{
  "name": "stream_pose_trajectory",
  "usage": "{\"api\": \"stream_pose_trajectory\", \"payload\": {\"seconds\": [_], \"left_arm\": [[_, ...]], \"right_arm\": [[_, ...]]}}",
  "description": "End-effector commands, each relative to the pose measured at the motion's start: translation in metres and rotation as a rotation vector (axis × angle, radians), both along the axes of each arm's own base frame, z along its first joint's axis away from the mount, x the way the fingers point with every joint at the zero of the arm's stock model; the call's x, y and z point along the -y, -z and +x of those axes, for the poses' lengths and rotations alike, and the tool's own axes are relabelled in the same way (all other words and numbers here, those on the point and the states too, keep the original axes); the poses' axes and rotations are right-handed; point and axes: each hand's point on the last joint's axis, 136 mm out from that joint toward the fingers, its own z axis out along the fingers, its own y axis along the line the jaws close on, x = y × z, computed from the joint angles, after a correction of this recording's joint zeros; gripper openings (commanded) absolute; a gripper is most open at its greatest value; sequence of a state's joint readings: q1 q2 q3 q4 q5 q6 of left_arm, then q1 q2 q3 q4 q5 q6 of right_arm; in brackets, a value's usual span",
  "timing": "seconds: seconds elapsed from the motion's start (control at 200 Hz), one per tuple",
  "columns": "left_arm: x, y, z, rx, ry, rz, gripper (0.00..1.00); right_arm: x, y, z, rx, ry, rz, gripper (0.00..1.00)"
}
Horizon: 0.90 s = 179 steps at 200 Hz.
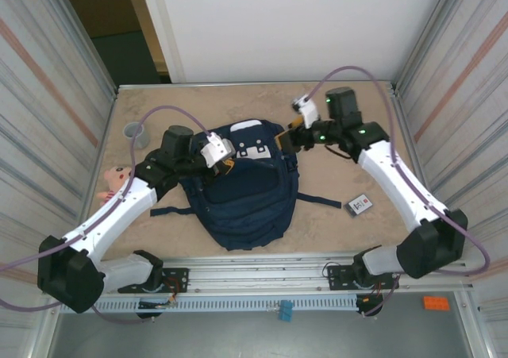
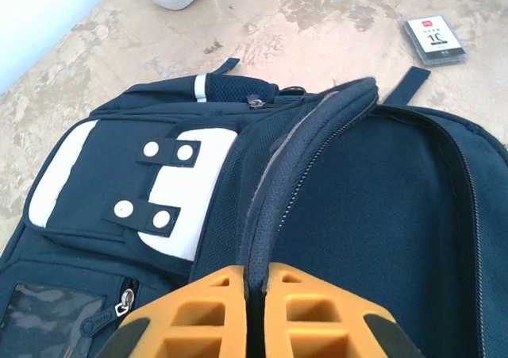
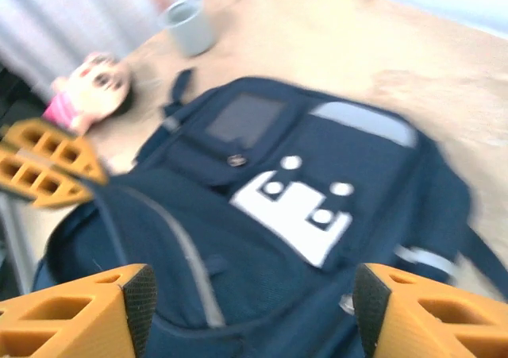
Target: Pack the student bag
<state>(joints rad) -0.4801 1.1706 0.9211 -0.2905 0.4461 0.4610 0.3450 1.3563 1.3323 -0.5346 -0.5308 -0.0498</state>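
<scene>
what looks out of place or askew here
Nothing spilled or damaged. The student bag lies flat with its zipper edge pinched by the shut left pincer; a doll lies off to its left.

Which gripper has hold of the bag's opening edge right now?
The left gripper: it is pinched shut on the zippered rim of the student bag. The right gripper hangs above the bag with its jaws spread wide, gripping nothing.

The left arm (image 1: 111, 213) and right arm (image 1: 394, 175) have white shells between black joints, the right one dotted with small green lights (image 1: 361, 130). A lilac cable (image 1: 155, 110) loops along each. The fingers (image 2: 198, 310) are orange latticed plastic with dark inner pads.
</scene>
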Motion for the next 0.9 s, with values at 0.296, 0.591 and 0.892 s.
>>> {"api": "stream_pose_trajectory", "payload": {"seconds": [0.296, 0.591, 0.892], "left_arm": [[-0.006, -0.025, 0.008, 0.043, -0.099, -0.067, 0.00], [-0.003, -0.021, 0.009, 0.023, -0.099, -0.084, 0.00], [-0.003, -0.020, 0.010, 0.023, -0.102, -0.091, 0.00]], "right_arm": [[0.214, 0.095, -0.048, -0.782, 0.967, 0.124, 0.70], [0.252, 0.175, -0.105, -1.020, 1.134, -0.096, 0.77], [0.243, 0.229, -0.106, -1.132, 1.157, -0.070, 0.77]]}}
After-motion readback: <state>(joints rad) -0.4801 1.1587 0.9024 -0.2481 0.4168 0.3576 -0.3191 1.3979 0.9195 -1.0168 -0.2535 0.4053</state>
